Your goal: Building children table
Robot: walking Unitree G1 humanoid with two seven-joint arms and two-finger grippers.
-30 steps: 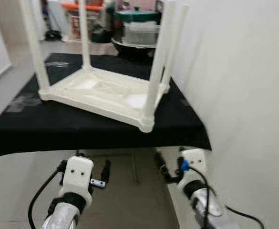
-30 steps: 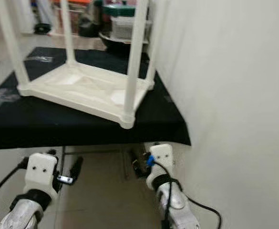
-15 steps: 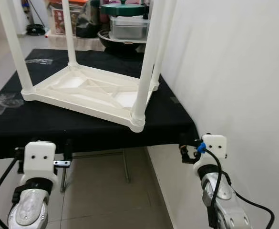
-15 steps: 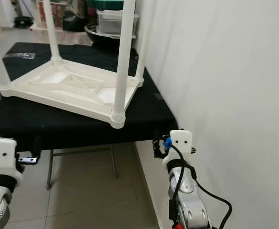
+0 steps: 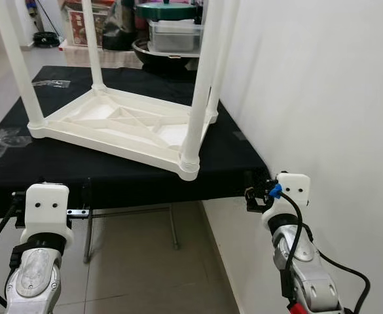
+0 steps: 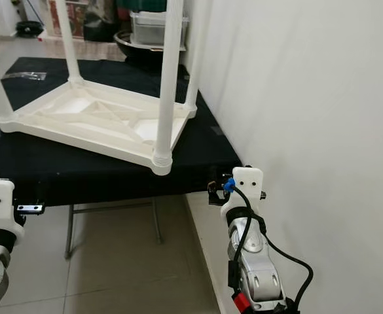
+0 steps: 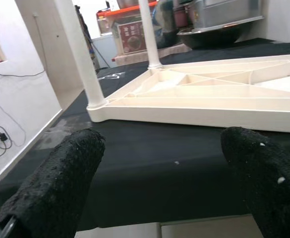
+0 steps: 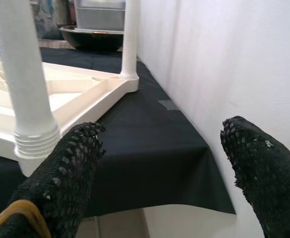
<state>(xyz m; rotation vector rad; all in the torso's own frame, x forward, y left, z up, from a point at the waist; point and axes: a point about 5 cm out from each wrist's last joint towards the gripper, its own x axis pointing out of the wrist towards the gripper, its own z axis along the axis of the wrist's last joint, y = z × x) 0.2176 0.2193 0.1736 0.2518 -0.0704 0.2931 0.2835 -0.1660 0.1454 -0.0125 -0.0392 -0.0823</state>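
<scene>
The children's table (image 5: 122, 127) lay upside down on the black-covered work table (image 5: 60, 167), four white legs fitted and pointing up; its near corner leg (image 5: 198, 98) stood close to the cloth's front edge. The left gripper (image 7: 159, 198) and right gripper (image 8: 159, 173) hovered above and before that edge, both with fingers spread wide and empty. Judgement: the legs appeared seated, so the step in hand was probably checking or turning the piece over; gripping low on two legs, near the sockets, would likely control it best. A white wall (image 5: 322, 98) closed the right side tightly; open floor (image 5: 145, 261) lay to the left and below.
</scene>
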